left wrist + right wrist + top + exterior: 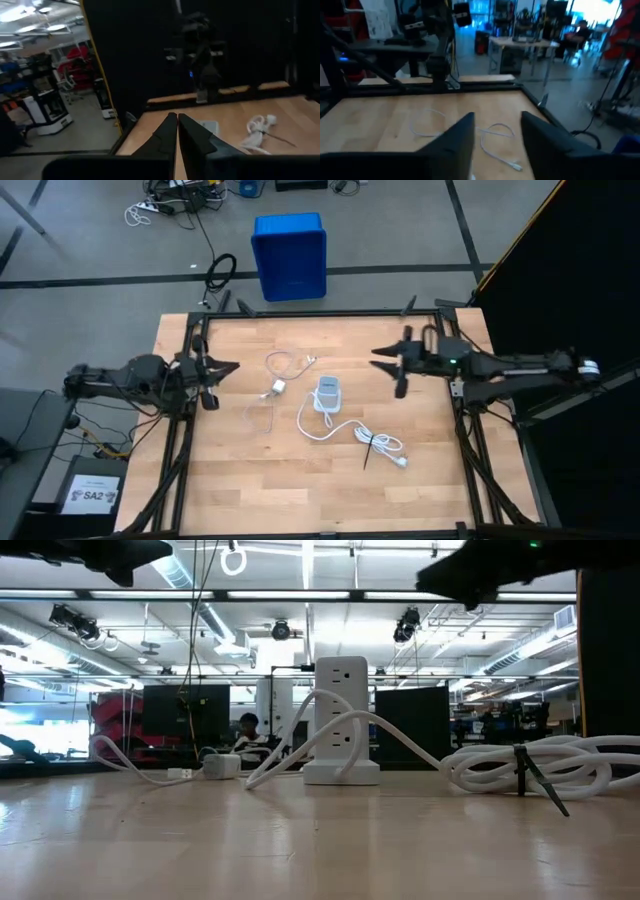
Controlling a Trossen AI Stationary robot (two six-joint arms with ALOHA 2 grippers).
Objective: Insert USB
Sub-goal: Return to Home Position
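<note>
Your left gripper [232, 367] hangs over the left side of the table [200, 480]. Its fingers [165, 134] are pressed together and hold nothing. Your right gripper [380, 360] hangs over the right side, with its fingers [455, 142] wide apart and empty. The USB [275, 365] lies flat in loose curls between the left gripper and the white power block [327, 395]. It does not lie in a straight line. One end reaches toward the right arm's side.

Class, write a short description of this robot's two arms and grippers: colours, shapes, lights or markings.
Both the left arm and right arm are black, slim and jointed. The right one carries a small green light and a white band. The left gripper and right gripper each have two dark, wedge-shaped fingers tapering to the tips.
</note>
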